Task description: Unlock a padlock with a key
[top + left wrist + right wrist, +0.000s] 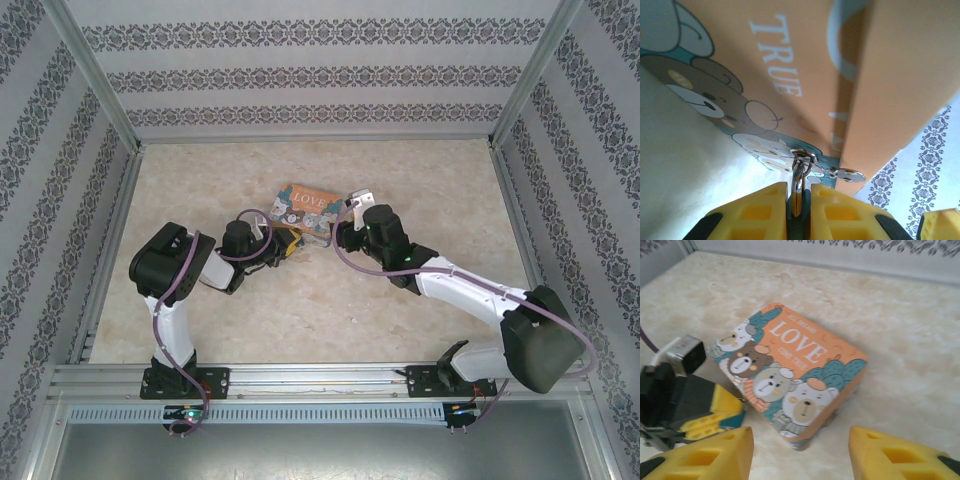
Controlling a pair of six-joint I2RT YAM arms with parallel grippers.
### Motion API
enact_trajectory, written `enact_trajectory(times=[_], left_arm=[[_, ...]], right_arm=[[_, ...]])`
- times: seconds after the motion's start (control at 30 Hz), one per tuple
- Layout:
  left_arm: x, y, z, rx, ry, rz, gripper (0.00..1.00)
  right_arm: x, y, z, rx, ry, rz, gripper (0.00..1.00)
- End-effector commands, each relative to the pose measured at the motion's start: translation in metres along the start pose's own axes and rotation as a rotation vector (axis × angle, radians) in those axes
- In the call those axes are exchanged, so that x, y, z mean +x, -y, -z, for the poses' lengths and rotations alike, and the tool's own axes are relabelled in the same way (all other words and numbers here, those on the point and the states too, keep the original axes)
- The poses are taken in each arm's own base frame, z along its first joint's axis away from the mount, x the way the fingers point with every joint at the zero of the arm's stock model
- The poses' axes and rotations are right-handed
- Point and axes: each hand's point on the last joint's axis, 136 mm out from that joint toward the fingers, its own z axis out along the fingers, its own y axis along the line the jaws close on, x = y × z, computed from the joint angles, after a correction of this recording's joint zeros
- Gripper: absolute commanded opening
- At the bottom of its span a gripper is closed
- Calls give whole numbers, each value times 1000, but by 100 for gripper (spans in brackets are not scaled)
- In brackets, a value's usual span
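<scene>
The padlock (798,186) sits at the near edge of the LOVE tin (800,365), between the yellow fingers (765,207) of the left tool (799,197), which is slightly open around it. Its silver metal rises from the fingers to a small ring against the tin's side. Its body is mostly hidden, though a teal patch at that tool's tip in the right wrist view is probably it. A flat silver tab (849,175) juts out just beside the ring. The tin lies flat on the pale table (900,330). The right tool (800,457) hangs near the tin's corner, its fingers spread wide and grasping nothing.
</scene>
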Motion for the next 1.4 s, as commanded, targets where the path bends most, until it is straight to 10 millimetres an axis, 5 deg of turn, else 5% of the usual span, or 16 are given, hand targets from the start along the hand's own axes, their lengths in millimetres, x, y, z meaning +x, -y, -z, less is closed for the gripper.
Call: enact_trajectory(times=[0.0,0.23,0.53,0.83,1.1,1.37], left_arm=[[2,13,0,14,4,-30,14],[1,19,-1,14,8,-35,14],[1,22,0,1,6,-38,14],[4,23,0,-8,3,-31,12],[5,21,-2,-25,-1,-25,12],[5,20,-4,-25,0,-4,12]], right_arm=[[-11,22,8,96,4,170,60],[-34,44,14,133,76,145,98],[-44,73,27,255,148,60,98],[-31,71,33,197,139,126,89],[-19,33,31,180,126,507,91],[17,-15,23,47,87,795,91]])
